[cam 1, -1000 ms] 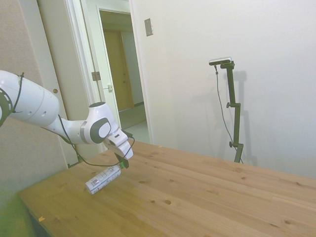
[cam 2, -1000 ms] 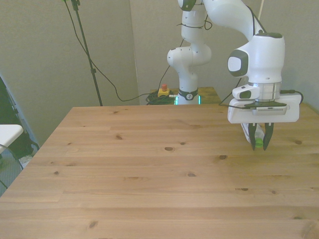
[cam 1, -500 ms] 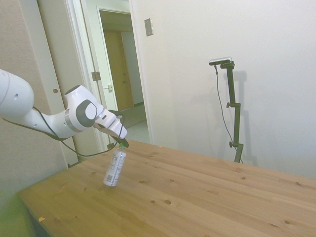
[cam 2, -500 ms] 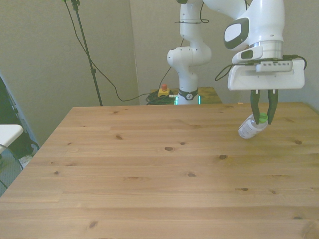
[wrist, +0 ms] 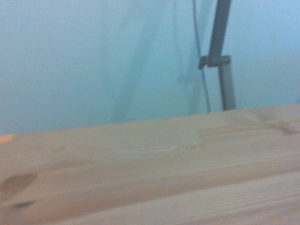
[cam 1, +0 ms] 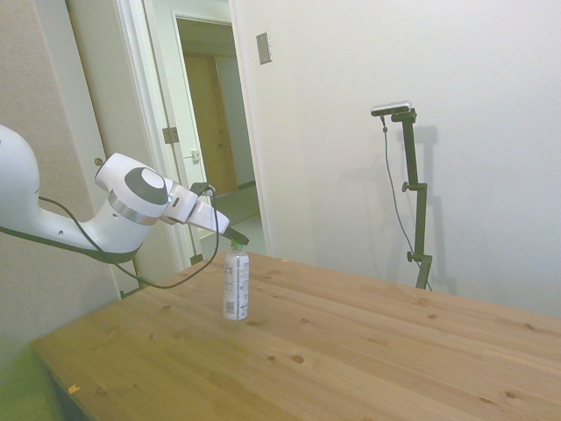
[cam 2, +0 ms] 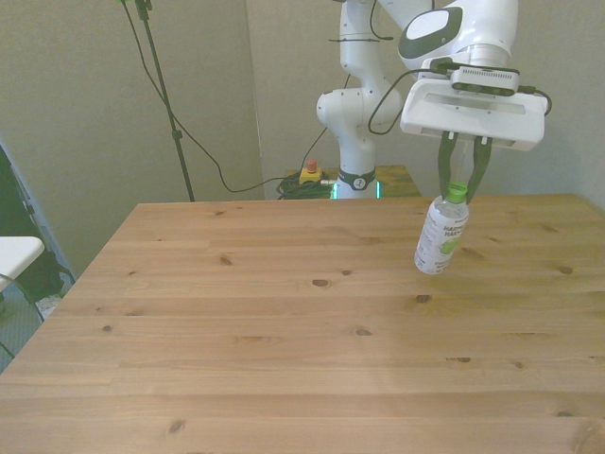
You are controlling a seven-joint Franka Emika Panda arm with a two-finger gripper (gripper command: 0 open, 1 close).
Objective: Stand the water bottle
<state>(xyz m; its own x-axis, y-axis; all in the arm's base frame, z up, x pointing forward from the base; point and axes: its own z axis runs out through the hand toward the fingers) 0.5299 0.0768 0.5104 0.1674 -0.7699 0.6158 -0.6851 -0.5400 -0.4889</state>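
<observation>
The wooden table (cam 1: 351, 351) is light pine w/ dark knots. Side view: white wall (cam 1: 351, 105) behind the table, w/ a small grey plate (cam 1: 264, 48) high up, near the door frame. An open doorway (cam 1: 210, 132) is next to that wall; thru it, a brown door (cam 1: 208, 114) further back & pale floor. Light is soft & even.

Front view: grey-beige wall (cam 2: 95, 95) behind the table. A thin black pole (cam 2: 161, 85) w/ a cable stands by it. Past the table's far edge, a small yellow box w/ a red button (cam 2: 310, 173) sits low.

Wrist view: blurry table (wrist: 140, 164) & pale bluish wall (wrist: 93, 56).
</observation>
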